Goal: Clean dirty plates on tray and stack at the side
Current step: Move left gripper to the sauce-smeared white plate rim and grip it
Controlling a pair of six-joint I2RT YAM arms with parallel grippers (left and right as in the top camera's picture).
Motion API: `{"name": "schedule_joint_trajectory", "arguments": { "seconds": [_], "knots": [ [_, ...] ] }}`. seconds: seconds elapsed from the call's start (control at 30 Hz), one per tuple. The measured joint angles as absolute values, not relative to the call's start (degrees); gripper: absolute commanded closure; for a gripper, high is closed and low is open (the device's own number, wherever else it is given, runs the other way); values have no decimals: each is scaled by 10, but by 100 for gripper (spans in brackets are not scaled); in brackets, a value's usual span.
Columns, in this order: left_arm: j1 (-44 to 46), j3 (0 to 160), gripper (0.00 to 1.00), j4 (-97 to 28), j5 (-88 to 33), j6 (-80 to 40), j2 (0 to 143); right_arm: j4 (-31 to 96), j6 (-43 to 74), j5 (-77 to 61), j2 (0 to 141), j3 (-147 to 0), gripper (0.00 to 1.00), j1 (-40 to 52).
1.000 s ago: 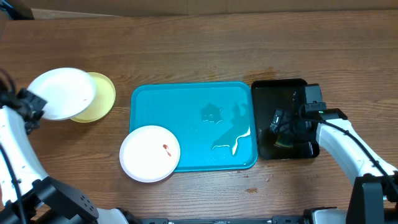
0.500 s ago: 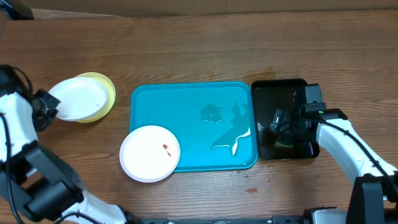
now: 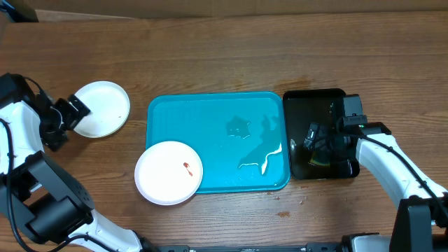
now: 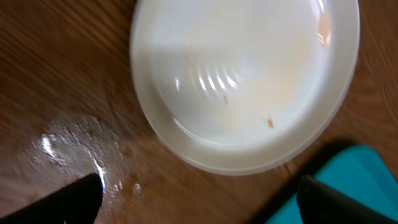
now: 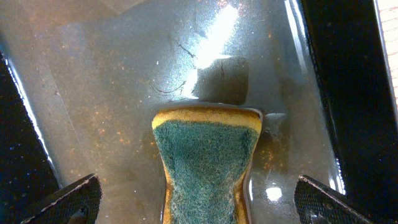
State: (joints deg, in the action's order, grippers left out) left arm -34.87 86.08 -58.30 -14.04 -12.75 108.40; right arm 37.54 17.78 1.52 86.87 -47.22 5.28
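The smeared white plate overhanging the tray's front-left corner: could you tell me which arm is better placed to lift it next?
Likely left: the left claw hangs open and empty nearest that plate, while the right claw sits beyond the tray, over the sponge.

Bright, even light falls from above. White glare streaks the wet turquoise tray (image 3: 210, 119) and the flooded black tray (image 5: 217, 31). The left wrist's white plate (image 4: 249, 81) looks soft, blurred.

Both arms have white shells with black joints. A thin black cable (image 3: 400, 151) runs along the right arm (image 3: 383, 166); the left arm (image 3: 17, 136) has the same. Right pincer (image 5: 202, 200) fingers are black and blunt.
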Motion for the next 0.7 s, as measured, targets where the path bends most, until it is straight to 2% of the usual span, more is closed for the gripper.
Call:
{"name": "schedule_joint_trajectory", "arguments": {
  "seconds": [0.27,0.5,0.7],
  "knots": [
    [-270,867,2,-795,-156,-105,947,375,178,15,869,-472,0,53],
    [-152,843,1,-860,-89,-123,834,375,178,15,869,-472,0,53],
    [-112,730,1,-850,-50,-162,814,375,178,15,869,-472,0,53]
  ]
}}
